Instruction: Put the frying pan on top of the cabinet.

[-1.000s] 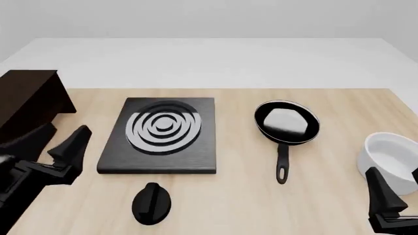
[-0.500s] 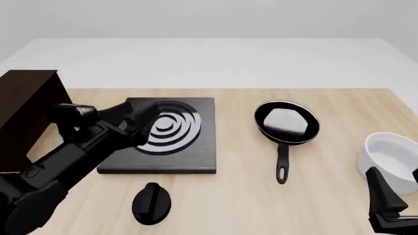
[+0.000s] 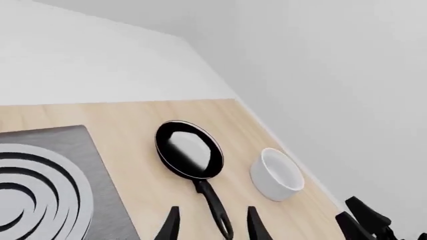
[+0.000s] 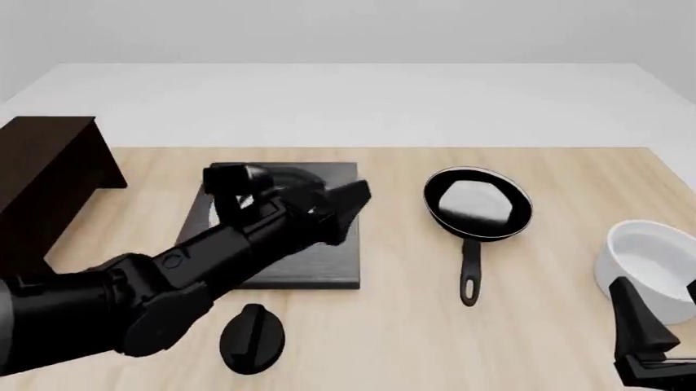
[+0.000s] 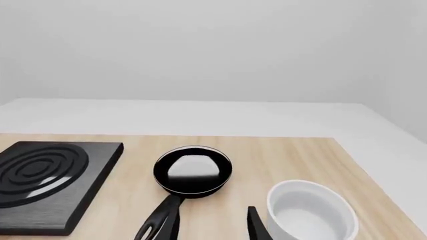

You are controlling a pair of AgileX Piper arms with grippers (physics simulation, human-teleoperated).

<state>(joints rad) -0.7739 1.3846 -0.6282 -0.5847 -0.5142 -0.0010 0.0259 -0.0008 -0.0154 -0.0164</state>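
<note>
**Frying pan flat on the table, both grippers empty**

Glossy round frying pan (image 4: 477,204) with thin silver rim, slim black handle pointing toward the near edge, resting on pale wood-grain table (image 4: 544,326) between flat black stove plate (image 4: 326,265) and smooth white bowl (image 4: 650,259). Open tabletop all around the pan. Left gripper (image 4: 341,208) above the stove plate, fingers spread, holding nothing. Right gripper (image 5: 210,225) low by the near right corner, fingers apart, empty. Boxy dark brown cabinet (image 4: 44,175) at the far left edge, well apart from the pan. Black knob (image 4: 253,338) near the front edge.
</note>
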